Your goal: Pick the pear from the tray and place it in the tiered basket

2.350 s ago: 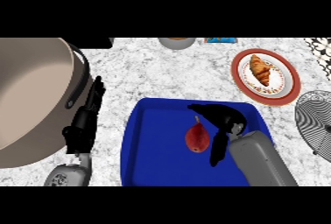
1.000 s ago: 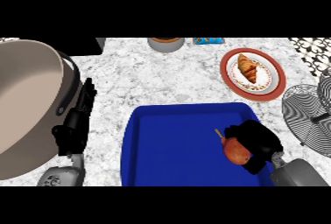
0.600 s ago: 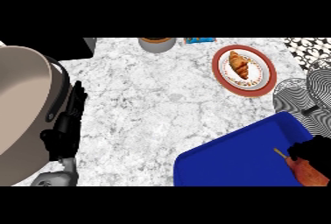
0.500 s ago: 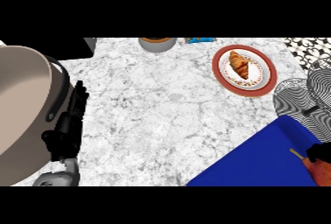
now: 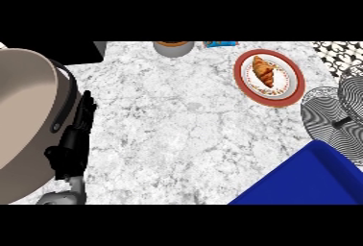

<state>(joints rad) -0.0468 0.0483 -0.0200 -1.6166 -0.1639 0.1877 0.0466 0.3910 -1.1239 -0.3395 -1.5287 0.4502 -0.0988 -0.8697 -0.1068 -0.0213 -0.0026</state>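
A blue tray [image 5: 312, 180] shows only its corner at lower right of the marble desk [image 5: 177, 120]; the pear and right hand are out of view. A red-rimmed plate [image 5: 241, 77] holds a croissant [image 5: 264, 72]. The left hand [image 5: 77, 139] rests at left, fingers straight.

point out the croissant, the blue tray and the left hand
croissant [image 5: 264, 71], head view, middle of the pastry on the red-rimmed plate
blue tray [image 5: 312, 181], head view, bare blue floor near the lower right corner
left hand [image 5: 71, 146], head view, back of the black hand
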